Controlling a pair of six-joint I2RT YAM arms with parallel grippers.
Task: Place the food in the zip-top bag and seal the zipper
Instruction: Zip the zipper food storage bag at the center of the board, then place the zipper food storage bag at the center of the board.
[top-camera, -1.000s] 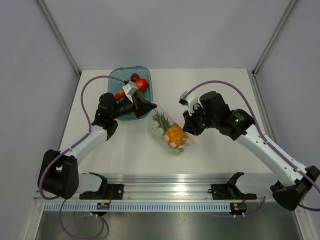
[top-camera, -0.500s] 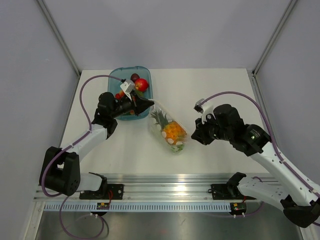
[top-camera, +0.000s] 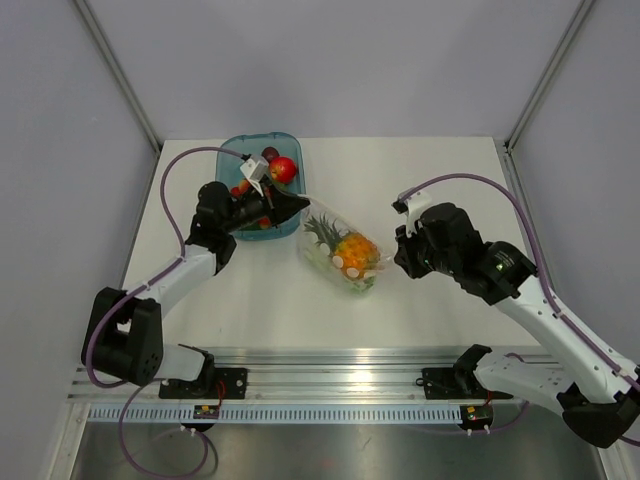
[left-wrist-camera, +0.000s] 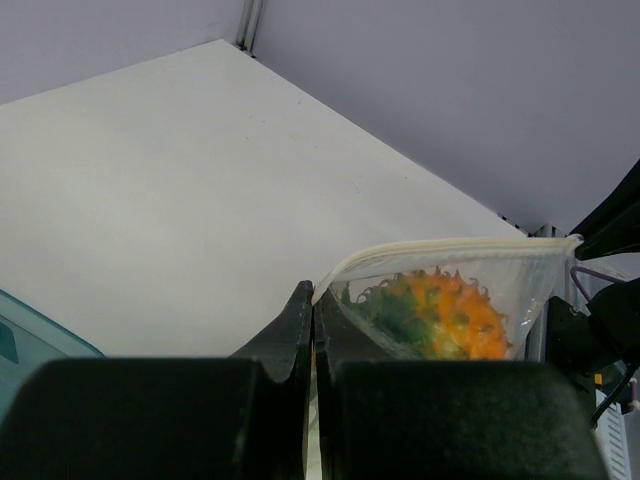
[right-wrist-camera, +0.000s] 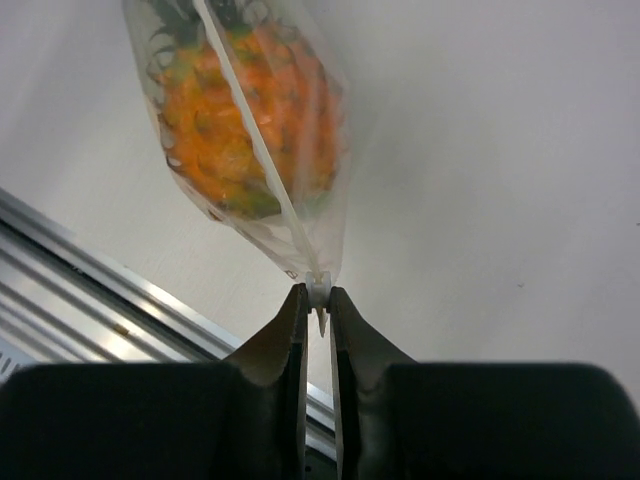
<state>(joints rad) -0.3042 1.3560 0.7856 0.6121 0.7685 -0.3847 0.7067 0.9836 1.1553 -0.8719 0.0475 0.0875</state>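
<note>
The clear zip-top bag (top-camera: 345, 255) hangs stretched between my two grippers over the table. Inside it is an orange bumpy fruit with green leaves (top-camera: 350, 250). My left gripper (top-camera: 303, 205) is shut on the bag's left top corner; in the left wrist view (left-wrist-camera: 315, 300) the bag (left-wrist-camera: 520, 290) and its zipper strip (left-wrist-camera: 450, 243) run off to the right. My right gripper (top-camera: 392, 260) is shut on the white slider at the zipper's right end (right-wrist-camera: 318, 290), with the bag (right-wrist-camera: 320, 200) and the fruit (right-wrist-camera: 245, 120) beyond the fingertips. More food, including a red fruit (top-camera: 284, 168), lies in the tray.
The translucent blue tray (top-camera: 240, 150) stands at the back left, just behind my left gripper; its rim shows in the left wrist view (left-wrist-camera: 30, 340). A metal rail (top-camera: 340, 365) runs along the table's near edge. Grey walls close in the sides and back.
My right gripper moved a little to the right, staying at the bag's right end. The bag is now pulled taut to the right. The left gripper barely moved.
</note>
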